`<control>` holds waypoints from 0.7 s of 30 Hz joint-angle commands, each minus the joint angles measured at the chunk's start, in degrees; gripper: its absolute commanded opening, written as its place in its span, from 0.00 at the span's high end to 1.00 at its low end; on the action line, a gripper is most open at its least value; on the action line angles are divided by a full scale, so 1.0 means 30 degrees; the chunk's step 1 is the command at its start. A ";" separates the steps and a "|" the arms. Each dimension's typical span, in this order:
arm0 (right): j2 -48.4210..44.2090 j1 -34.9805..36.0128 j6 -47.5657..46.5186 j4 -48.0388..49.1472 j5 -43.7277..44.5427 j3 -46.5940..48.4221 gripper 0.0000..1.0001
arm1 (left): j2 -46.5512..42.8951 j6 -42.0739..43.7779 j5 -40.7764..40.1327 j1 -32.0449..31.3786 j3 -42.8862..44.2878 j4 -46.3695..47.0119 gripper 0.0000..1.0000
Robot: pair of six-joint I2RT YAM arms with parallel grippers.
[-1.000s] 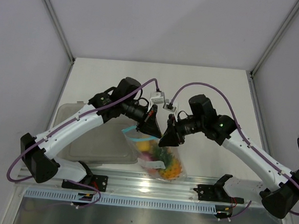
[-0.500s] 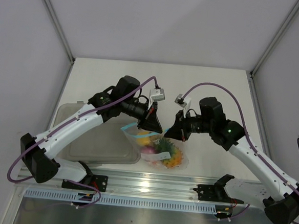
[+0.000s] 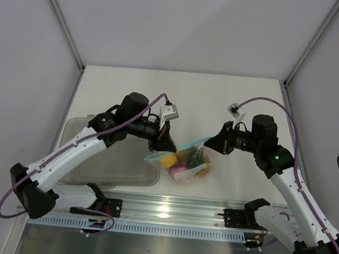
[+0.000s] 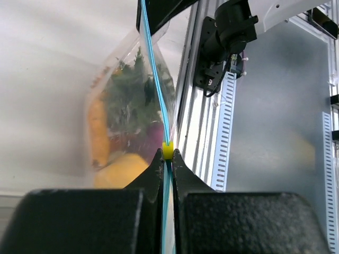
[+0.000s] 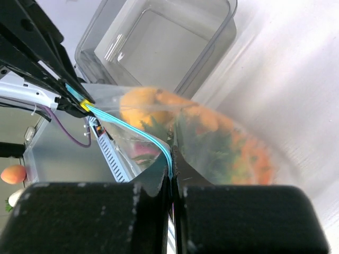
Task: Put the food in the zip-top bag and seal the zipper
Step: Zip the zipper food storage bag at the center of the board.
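The zip-top bag [image 3: 185, 163] hangs stretched between my two grippers above the table. The food [image 3: 178, 169] shows through its clear plastic: orange, yellow and purple pieces and one with green leaves [image 4: 132, 90]. My left gripper [image 4: 167, 156] is shut on the zipper [image 4: 154, 74] partway along, right behind a small yellow slider [image 4: 167, 150]. At the strip's right end my right gripper [image 5: 172, 159] is shut on the zipper [image 5: 132, 127]. The light-blue strip runs taut from one gripper to the other.
A translucent grey tub [image 3: 106, 163] sits left of the bag, close behind the left arm. The aluminium rail [image 3: 169, 211] runs along the near edge in front of the bag. A loose orange piece [image 5: 13, 173] shows at the far left of the right wrist view.
My right gripper shut on the zipper and drew away to the right along it. The left gripper shifted slightly left, and the bag's mouth is pulled straight between them.
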 commanded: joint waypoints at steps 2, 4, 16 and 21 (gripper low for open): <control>-0.0558 -0.0630 0.0062 0.0437 0.0483 -0.0081 1.00 | -0.1981 -0.0155 -0.0819 0.0136 -0.0619 -0.1574 0.99; -0.0646 -0.0718 0.0120 0.0434 0.0310 -0.0140 1.00 | -0.2450 -0.0067 -0.1287 0.0165 -0.0796 -0.2072 0.99; -0.1086 -0.0983 0.0120 -0.0209 0.0249 -0.0111 1.00 | -0.5903 -0.2205 -0.4568 0.0165 -0.2347 -0.2424 0.99; -0.1056 -0.1070 0.0119 -0.0269 0.0191 -0.0023 1.00 | -0.7166 -0.3492 -0.6207 0.0165 -0.2759 -0.3097 0.99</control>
